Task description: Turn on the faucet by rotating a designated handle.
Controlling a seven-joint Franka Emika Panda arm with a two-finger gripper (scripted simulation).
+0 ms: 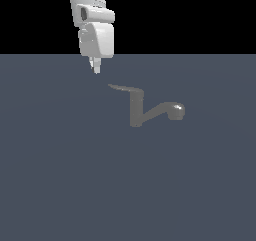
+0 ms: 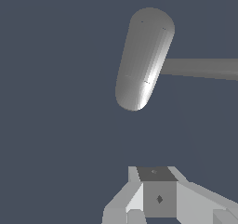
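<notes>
Exterior view: set well back and a little above floor level, facing somewhat downward across the dark blue-grey floor [image 1: 60,185] toward a black backdrop, with the whole faucet [image 1: 136,107] mid-frame and the arm's gripper [image 1: 95,67] hanging from the top edge toward the exterior view's left. Wrist view: mounted just behind the gripper [image 2: 158,190], looking straight down at the same floor from much closer, so that the faucet's rounded end [image 2: 144,58] fills much of the frame. Shared by both: the faucet, the fingertips and the floor around them.
</notes>
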